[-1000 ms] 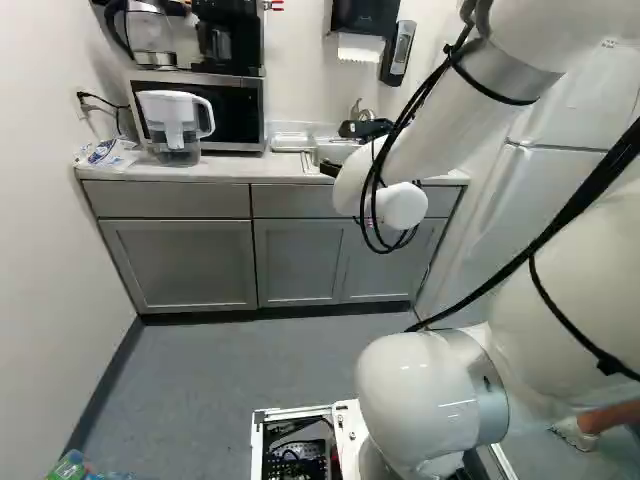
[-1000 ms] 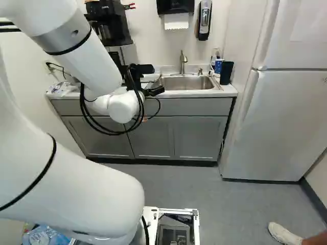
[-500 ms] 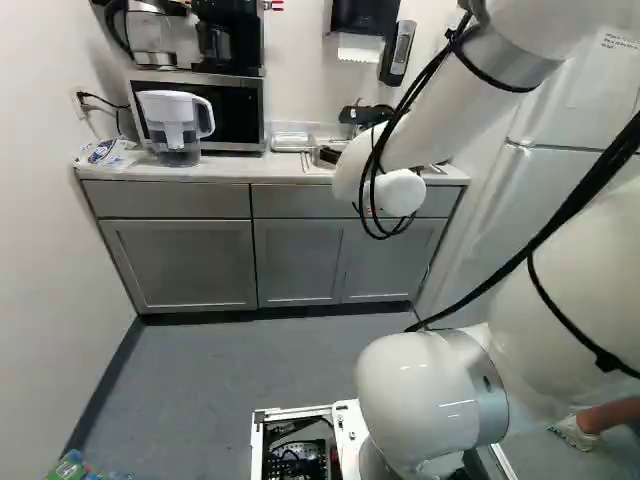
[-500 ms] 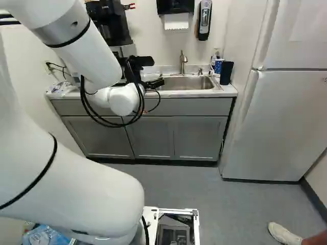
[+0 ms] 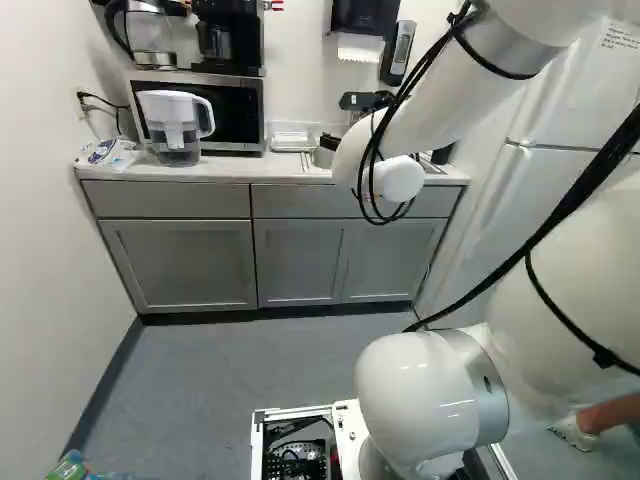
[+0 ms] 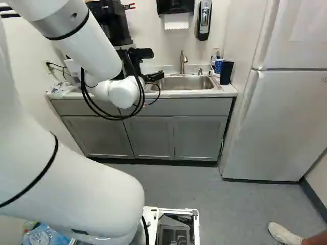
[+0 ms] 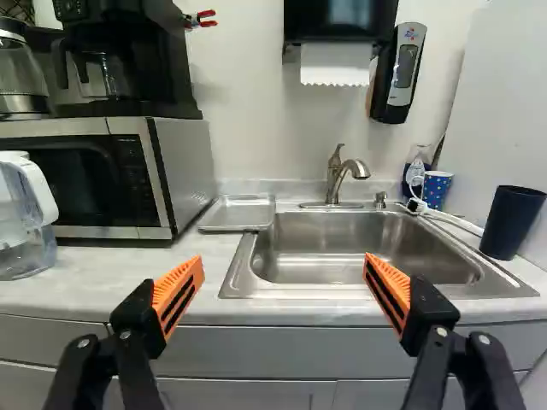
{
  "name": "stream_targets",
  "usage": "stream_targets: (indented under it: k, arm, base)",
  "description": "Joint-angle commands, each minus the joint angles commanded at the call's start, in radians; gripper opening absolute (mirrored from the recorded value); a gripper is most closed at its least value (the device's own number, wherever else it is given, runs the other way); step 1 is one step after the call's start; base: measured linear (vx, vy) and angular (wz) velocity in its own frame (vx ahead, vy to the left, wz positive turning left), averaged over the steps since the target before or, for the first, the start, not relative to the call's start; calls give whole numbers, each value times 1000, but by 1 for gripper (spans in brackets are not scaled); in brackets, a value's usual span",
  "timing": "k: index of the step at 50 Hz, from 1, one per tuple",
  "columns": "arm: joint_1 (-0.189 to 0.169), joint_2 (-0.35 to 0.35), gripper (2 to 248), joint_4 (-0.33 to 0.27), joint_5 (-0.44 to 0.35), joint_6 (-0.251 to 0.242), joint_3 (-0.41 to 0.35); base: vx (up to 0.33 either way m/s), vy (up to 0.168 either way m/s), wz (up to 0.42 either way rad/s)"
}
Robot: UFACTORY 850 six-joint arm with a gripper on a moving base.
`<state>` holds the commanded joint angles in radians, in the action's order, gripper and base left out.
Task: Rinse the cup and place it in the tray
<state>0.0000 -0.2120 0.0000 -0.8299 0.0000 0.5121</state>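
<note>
The tall cup [image 7: 511,226] is coloured dark, seemingly navy; the small cup [image 7: 436,190] is dotted white on blue; the tray [image 7: 237,213] is toned silver-grey.

Twelve o'clock points to the back wall from the sink [image 7: 367,248], which is set in the surface [image 7: 94,286] above the cupboards [image 5: 178,265]. The tap [image 7: 334,179] stands at twelve; the towel dispenser [image 7: 338,21] hangs above it, the soap dispenser [image 7: 404,73] at its three. From the sink, the tray [image 7: 237,213] lies at ten, the cup [image 7: 436,190] stands at two with a bottle [image 7: 416,162] at its eleven, and the tumbler [image 7: 513,222] stands at three, before the fridge [image 6: 286,122]. Past the tray sits the microwave [image 7: 184,162], carrying the coffee maker [image 7: 128,90] and, at that one's nine, the kettle [image 7: 21,81]. The jug [image 5: 175,130] stands at the microwave's seven, a packet [image 5: 108,153] at the jug's nine.
</note>
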Motion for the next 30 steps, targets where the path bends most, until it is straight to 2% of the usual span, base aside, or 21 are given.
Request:
stream_targets:
  k: [30]
  arm:
    - [0, 11, 247, 0, 53, 0, 75]
  base:
    - [0, 0, 0]
